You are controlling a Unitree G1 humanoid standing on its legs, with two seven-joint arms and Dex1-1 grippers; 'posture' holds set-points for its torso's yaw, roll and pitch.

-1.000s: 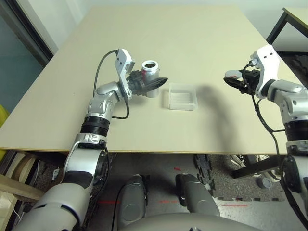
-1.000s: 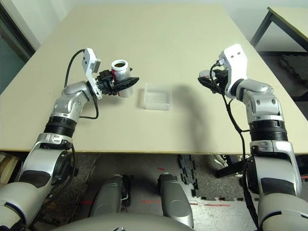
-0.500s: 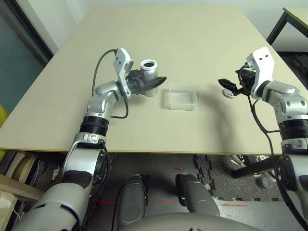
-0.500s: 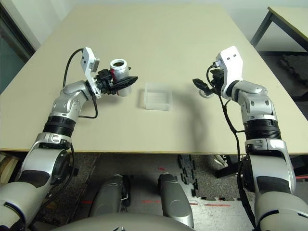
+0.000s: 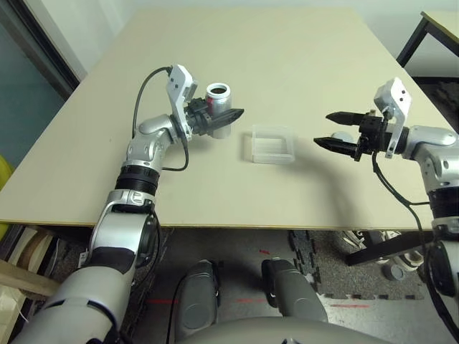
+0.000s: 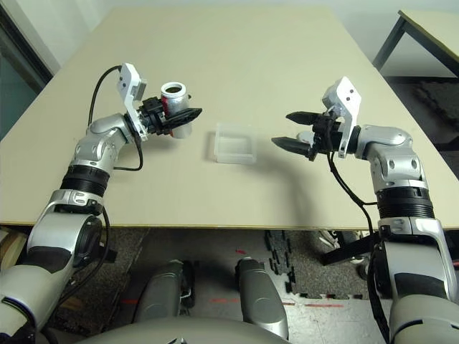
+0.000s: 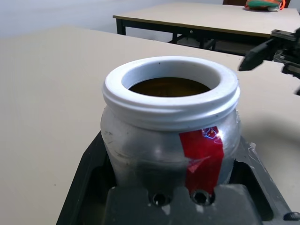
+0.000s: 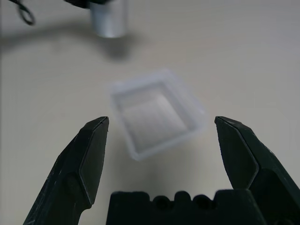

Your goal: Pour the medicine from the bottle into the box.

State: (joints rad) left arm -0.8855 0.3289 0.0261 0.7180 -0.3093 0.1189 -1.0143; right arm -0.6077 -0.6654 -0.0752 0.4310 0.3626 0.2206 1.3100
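Head views: left gripper (image 5: 228, 117) holds the bottle (image 5: 217, 94) clamped between its fingers, lifted well clear of the counter (image 5: 287, 57), to the robot's left of the box (image 5: 272, 144) and near it but not over it. Bottle upright, long axis vertical, open mouth up, cap off. Right gripper (image 6: 295, 130) hovers on the box's other side, fingers spread wide and empty, pointing toward the box. A small pale round thing (cap?) lies on the counter beside its fingers; cannot tell for sure.

Left wrist view: bottle (image 7: 171, 124) gripped low on its body, red stripe facing the camera, dark contents visible inside the white rim.

Right wrist view: box (image 8: 157, 112) sits between the two open fingers (image 8: 86, 159) but well ahead of them, empty (as far as I can tell).

Step in hand, my judgement: carry to the box, pour not begun. Next move calls for bringing the mouth over the box, then tilting toward it.
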